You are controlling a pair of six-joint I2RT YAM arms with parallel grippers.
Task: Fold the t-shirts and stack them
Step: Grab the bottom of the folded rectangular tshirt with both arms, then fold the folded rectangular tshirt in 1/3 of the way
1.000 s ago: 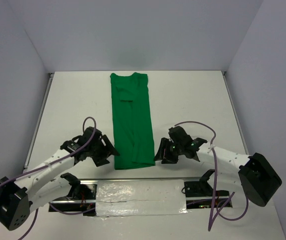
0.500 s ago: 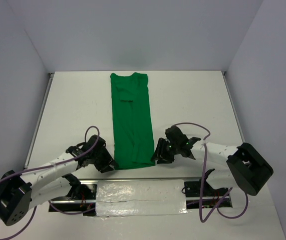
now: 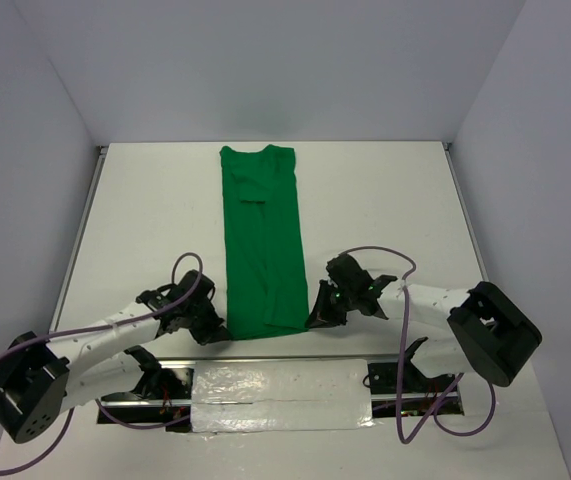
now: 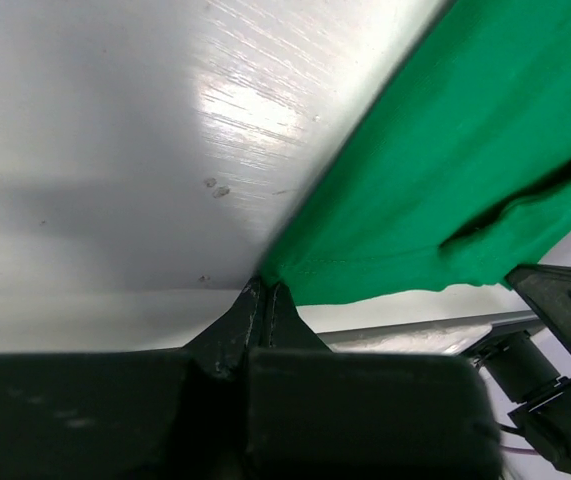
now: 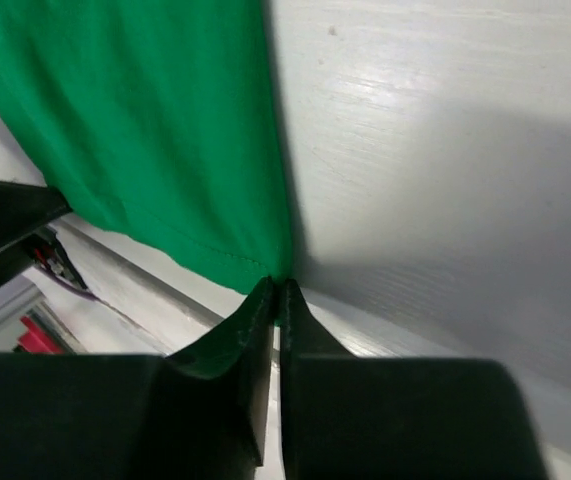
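Note:
A bright green t-shirt [image 3: 262,240] lies on the white table as a long narrow strip running from the back edge toward me. My left gripper [image 3: 223,331] is at the strip's near left corner, shut on the hem [image 4: 295,275]; its closed tips [image 4: 263,290] meet right at the cloth edge. At the near right corner my right gripper [image 3: 311,318] is shut on the t-shirt [image 5: 165,140] as well, with green cloth pinched between its fingertips [image 5: 277,288].
A metal rail with a taped plate [image 3: 283,392] runs along the table's near edge just nearer to me than both grippers. White walls [image 3: 265,70] enclose the back and sides. Purple cables [image 3: 380,252] loop over each arm.
Both grippers have closed on the hem at the shirt's two near corners. The shirt itself has not shifted.

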